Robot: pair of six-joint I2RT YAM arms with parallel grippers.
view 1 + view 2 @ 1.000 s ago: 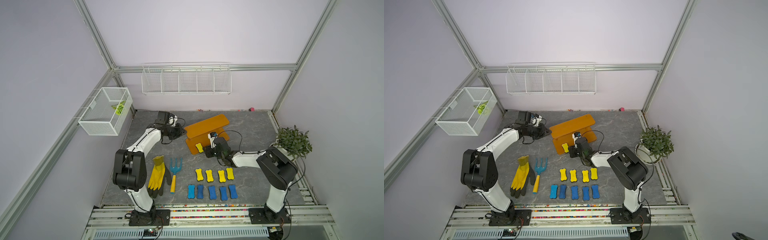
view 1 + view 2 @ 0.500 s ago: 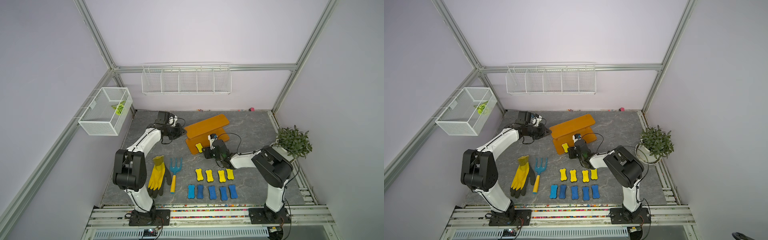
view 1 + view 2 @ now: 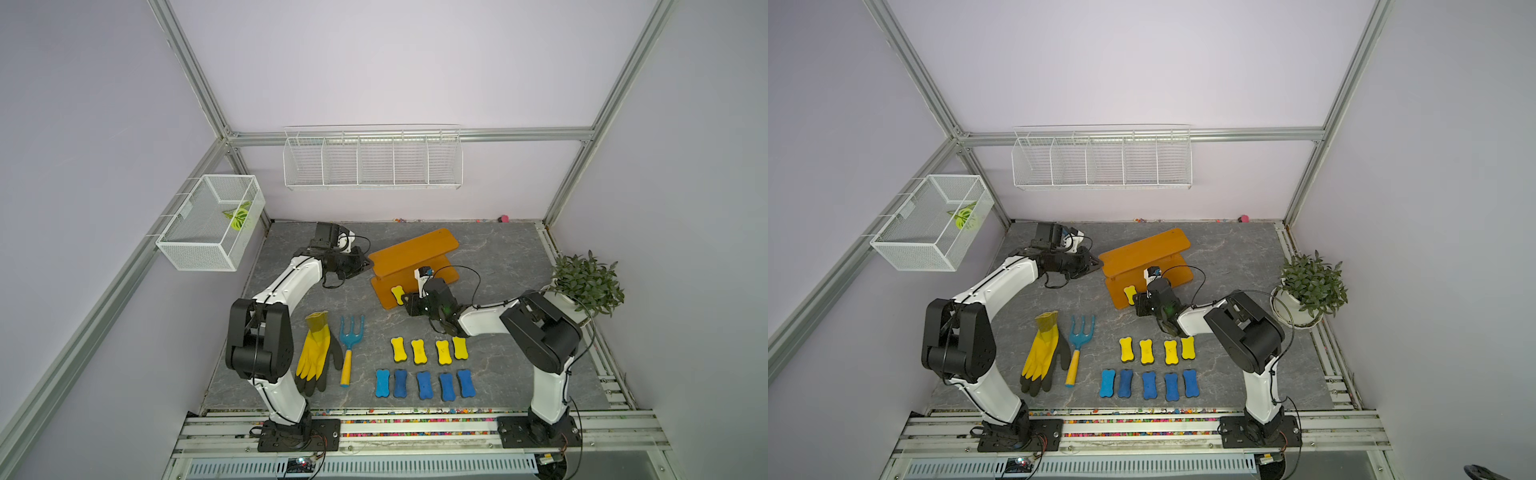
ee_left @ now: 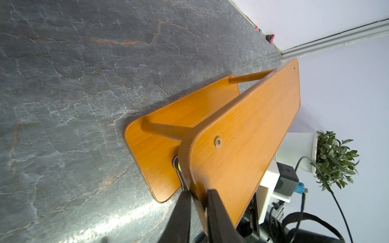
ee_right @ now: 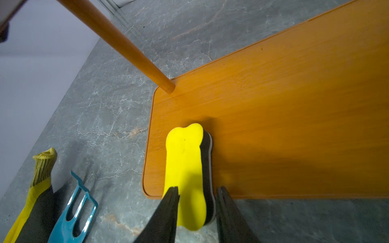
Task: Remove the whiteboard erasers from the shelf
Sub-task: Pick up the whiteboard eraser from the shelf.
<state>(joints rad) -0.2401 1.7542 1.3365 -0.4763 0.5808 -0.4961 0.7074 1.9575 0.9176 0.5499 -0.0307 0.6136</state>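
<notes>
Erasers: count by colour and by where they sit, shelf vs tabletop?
Yellow erasers on the tabletop: 4
Yellow eraser on the shelf's lower board: 1
Blue erasers on the tabletop: 5
Blue on the shelf: 0
Total: 10, with 1 still to remove. The right pincer straddles that last one, not yet closed on it.

Glossy wood-grain shelf (image 5: 294,105); matt, seemingly foam eraser (image 5: 185,168); marbled stone-look tabletop (image 4: 63,84).

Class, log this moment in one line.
left gripper: clamps shelf | right gripper: jaws astride last yellow eraser | nine erasers off
</notes>
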